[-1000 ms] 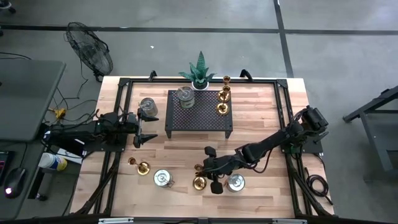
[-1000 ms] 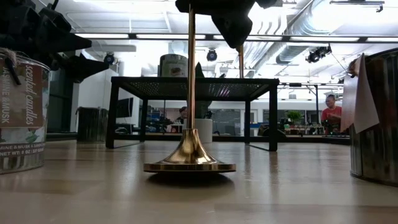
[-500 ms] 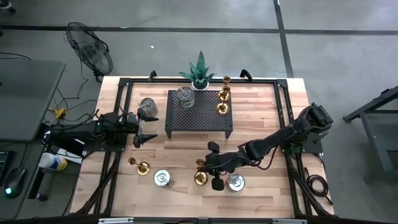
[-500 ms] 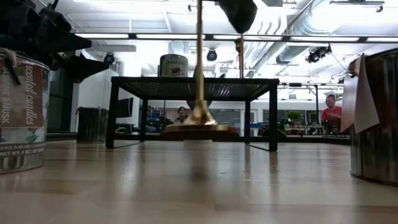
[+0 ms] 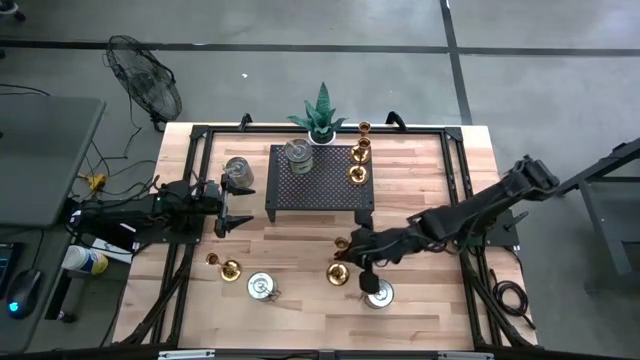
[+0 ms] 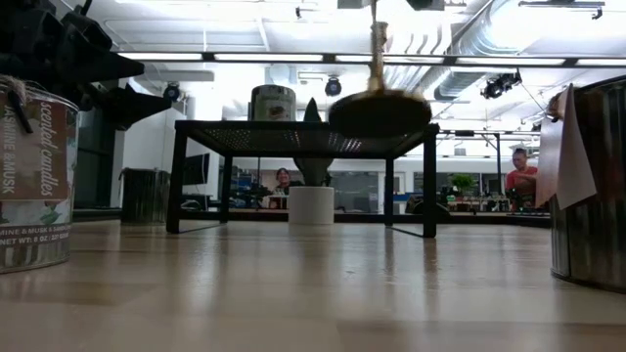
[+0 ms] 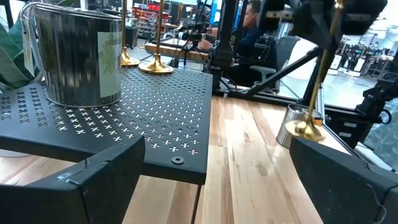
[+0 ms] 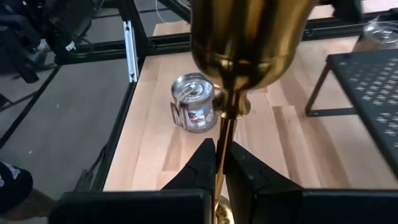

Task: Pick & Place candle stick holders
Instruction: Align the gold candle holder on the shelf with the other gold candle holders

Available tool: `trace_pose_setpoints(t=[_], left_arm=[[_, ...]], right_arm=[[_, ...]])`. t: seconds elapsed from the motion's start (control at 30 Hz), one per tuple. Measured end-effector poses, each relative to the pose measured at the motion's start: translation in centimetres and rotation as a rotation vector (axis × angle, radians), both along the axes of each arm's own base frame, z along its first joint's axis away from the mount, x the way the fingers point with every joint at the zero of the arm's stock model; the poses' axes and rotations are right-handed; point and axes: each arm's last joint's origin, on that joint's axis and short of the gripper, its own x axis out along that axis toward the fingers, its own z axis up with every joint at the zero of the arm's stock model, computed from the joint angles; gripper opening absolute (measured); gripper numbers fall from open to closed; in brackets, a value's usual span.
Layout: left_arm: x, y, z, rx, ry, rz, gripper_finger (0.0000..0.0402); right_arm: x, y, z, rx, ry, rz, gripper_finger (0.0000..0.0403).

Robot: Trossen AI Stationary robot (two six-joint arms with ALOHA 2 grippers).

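We lifted the slim brass-gold candle stick holder (image 5: 338, 272) off the table; right gripper (image 5: 357, 262) clamped on its stem, swinging toward the black perforated metal rack (image 5: 318, 183). Left gripper (image 5: 226, 207) idle, jaws apart.

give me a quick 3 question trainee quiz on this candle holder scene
1. True or false: the right tool is shut on the slim stem of a brass candle stick holder and has it lifted off the table.
2. Which things stand on the black perforated rack?
A. a silvery tin and two brass holders
B. only the potted plant
C. nothing
3. Fill in: the left tool waits at the rack's left side with its fingers ____.

Key: 1 true; 2 A; 3 open
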Motion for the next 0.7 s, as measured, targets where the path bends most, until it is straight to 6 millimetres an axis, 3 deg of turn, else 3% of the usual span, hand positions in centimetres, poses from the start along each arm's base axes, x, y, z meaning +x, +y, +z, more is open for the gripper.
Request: trace_pose_setpoints(t=[0.43, 0.7], left_arm=[[0.0, 0.0, 0.0, 0.000, 0.000, 0.000, 0.0392], [0.0, 0.0, 0.0, 0.000, -0.001, 0.000, 0.0392]], right_arm=[[-4.1, -3.6, 3.8, -0.022, -0.005, -0.105, 0.0008], [-4.8, -4.3, 3.9, -0.005, -0.005, -0.287, 0.0009]])
